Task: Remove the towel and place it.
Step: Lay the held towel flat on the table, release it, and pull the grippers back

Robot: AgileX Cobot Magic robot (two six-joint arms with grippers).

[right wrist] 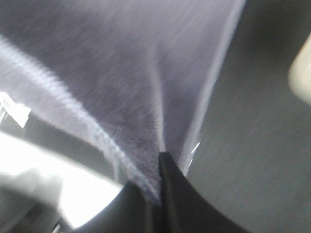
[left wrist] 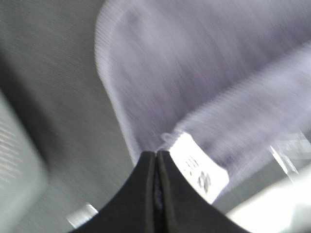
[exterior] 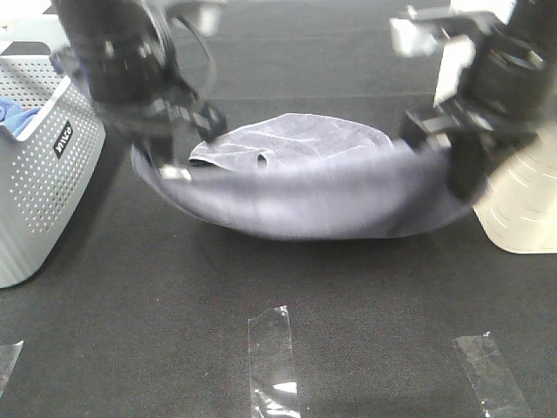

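While the towel (exterior: 305,187) hung between my two claws, it sagged like a hammock over the middle of the desk (exterior: 130,331), its slate-grey, faintly purple terry blurred in every view. One end rose toward the desk's left edge and the other toward the right edge. The far part of the cloth lay bunched behind the sagging front, with a small fold showing on top. I could not tell whether the lowest curve of the towel touched the desk or hung just above it.

My left claw (left wrist: 156,154) was pinched nearly flat on the towel's hem, just beside a white label (left wrist: 199,167) sewn to that end. My right claw (right wrist: 159,158) was likewise clamped tight, with a corner of the towel caught between its fingers.

Near the left edge of the desk stood a grey perforated basket (exterior: 35,174) with a blue cloth (exterior: 13,113) inside it. Near the right edge stood a cream ribbed container (exterior: 522,200). Toward the near edge, three strips of clear tape (exterior: 274,357) were stuck to the dark surface.
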